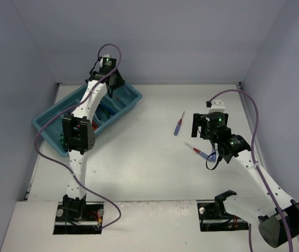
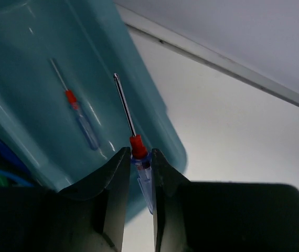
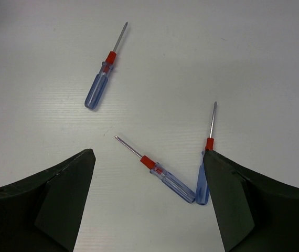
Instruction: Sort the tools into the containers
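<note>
From above, a white table [image 1: 149, 168] sits boxed in by pale lilac-grey walls [image 1: 181, 42]. The teal tray [image 1: 47, 131] lies angled at far left, and three loose screwdrivers [image 1: 179, 123] lie at right.

Left wrist: the left pincer [image 2: 139, 155] is clamped on a held screwdriver [image 2: 137, 145] over the tray, where another screwdriver [image 2: 81, 118] lies.

Right wrist: the right pincer [image 3: 149, 157] stands apart above the loose screwdrivers.
</note>
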